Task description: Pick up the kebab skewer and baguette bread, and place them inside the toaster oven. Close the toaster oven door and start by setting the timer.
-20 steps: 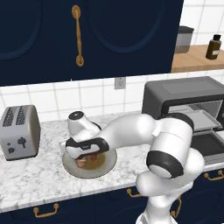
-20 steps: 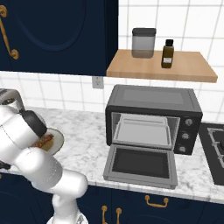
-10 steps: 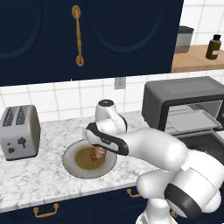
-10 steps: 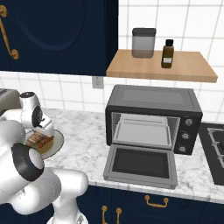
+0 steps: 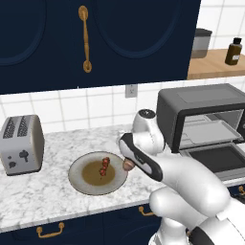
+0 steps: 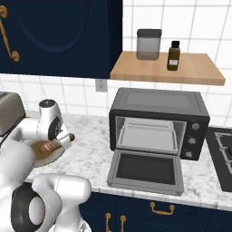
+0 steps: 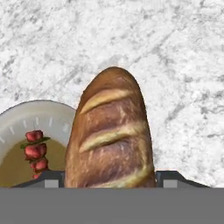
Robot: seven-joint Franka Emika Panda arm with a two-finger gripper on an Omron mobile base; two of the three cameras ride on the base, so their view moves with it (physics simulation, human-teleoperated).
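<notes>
Bread first: the baguette [image 7: 111, 131] is clamped in the gripper [image 7: 111, 177], held around its middle between the two dark fingertips [image 7: 168, 177], with the loaf sticking out ahead over the marble desk [image 7: 175, 52], clear of its surface. Judging by the crust, it is light and fairly stiff, with a ridged top that gives some bite. Its rounded sides could still roll or twist in a narrow pinch. This hold near the middle balances it better, because an end grip leaves the long free part to lever and droop when the arm swings. Squeezing hard would likely dent the crumb.

Beside the loaf, the kebab skewer [image 5: 104, 166] lies on the round plate [image 5: 76, 179], on the plate's brown centre. It looks light but awkward, since the stick is thin and the small red chunks are probably soft and slick. Pinching across the chunks at mid-length seems the safest hold.

Further right, the toaster oven [image 6: 158, 120] stands with its door [image 6: 146, 171] dropped flat and the rack [image 6: 147, 136] bare.

Count: one baguette, one skewer, one plate, one toaster oven, one silver toaster [image 5: 21, 143], and one jar [image 6: 148, 44] and one brown bottle [image 6: 173, 55] on the shelf [image 6: 167, 70].
</notes>
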